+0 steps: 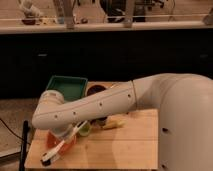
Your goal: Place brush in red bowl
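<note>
The red bowl [56,143] sits at the front left of the wooden table, partly covered by my arm. The brush [61,147] lies slanted over the bowl. Its white handle rises toward the green cup, and its dark head [46,160] sticks out past the bowl's front left rim. My gripper [68,134] hangs under the white forearm, right above the bowl and at the upper part of the brush handle. The arm hides most of the gripper, so I cannot tell whether it touches the brush.
A green rectangular tray [66,85] stands at the back left, with a dark brown bowl [95,90] beside it. A small green cup [85,129] is next to the red bowl. A short yellow item [114,123] lies mid-table. The table's left edge [31,150] is close.
</note>
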Tool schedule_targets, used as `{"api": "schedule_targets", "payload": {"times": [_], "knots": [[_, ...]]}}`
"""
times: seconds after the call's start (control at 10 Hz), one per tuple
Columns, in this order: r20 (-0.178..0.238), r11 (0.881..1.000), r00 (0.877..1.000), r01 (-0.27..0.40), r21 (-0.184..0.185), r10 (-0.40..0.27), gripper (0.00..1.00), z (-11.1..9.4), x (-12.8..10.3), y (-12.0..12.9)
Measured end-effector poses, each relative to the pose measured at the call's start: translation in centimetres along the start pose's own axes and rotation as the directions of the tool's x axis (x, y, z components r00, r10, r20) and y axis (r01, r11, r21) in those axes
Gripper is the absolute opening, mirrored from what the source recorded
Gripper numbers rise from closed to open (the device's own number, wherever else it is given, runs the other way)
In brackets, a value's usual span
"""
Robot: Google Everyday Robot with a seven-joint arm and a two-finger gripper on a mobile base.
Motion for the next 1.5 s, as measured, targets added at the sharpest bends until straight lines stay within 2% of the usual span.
{"api": "schedule_targets", "payload": {"times": [0.3,0.6,1.0,1.5], "knots": [[0.018,0.997,0.996,0.081,0.009,-0.082,0.0,1.2,-0.8,-2.4],[0.032,0.993,0.992,0.12,0.013,-0.12,0.0,1.9,-0.9,-4.1],[0.047,0.992,0.991,0.125,0.014,-0.126,0.0,2.6,-0.3,-6.0],[0.074,0.996,0.993,0.088,0.005,-0.088,0.0,3.4,0.7,-6.6]]}}
